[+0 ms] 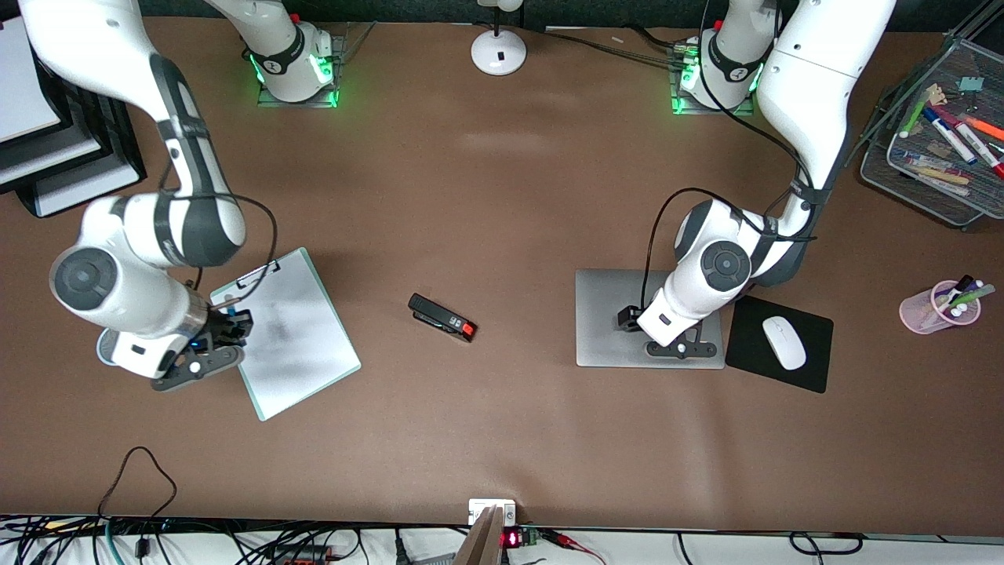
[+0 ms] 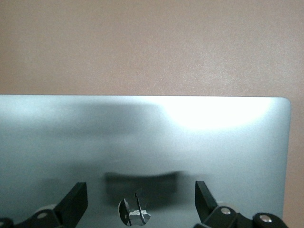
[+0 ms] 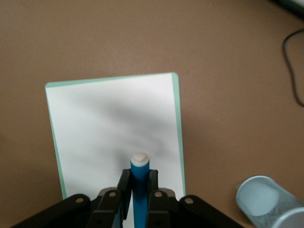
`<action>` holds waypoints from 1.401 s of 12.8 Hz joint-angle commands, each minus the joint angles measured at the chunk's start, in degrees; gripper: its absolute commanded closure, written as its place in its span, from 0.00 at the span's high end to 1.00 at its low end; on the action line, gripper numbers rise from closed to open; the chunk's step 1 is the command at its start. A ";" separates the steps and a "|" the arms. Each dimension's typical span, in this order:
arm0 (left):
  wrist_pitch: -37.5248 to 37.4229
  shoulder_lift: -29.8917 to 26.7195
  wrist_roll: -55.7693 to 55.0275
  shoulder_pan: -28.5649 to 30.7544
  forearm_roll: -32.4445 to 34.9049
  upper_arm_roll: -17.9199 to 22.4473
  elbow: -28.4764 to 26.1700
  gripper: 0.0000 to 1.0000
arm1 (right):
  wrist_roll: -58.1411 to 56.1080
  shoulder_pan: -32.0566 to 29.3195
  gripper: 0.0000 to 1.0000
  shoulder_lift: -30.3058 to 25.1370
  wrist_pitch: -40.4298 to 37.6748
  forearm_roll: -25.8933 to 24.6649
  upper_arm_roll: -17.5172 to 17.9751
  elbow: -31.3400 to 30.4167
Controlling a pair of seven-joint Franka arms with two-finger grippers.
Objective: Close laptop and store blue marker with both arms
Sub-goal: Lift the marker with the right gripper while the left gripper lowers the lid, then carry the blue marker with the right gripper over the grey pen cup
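Laptop (image 1: 620, 314) lay closed under spread left pincer (image 2: 140, 202); right pincer (image 3: 138, 202) pinched blue marker (image 3: 139, 187) over clipboard (image 1: 294, 333).

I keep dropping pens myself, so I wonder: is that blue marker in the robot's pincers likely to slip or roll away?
Probably not slipping now: the right end effector is shut on the blue marker from both sides. It looks stiff and light. Being round and slim, it would likely roll if dropped on the clipboard.

Matt metal laptop (image 1: 612, 314), blue plastic marker (image 3: 139, 190)
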 commanded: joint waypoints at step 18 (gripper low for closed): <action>-20.36 -13.85 -9.85 0.40 1.05 0.26 5.35 1.00 | -55.98 -7.13 0.00 -7.58 7.00 20.84 -0.36 -0.47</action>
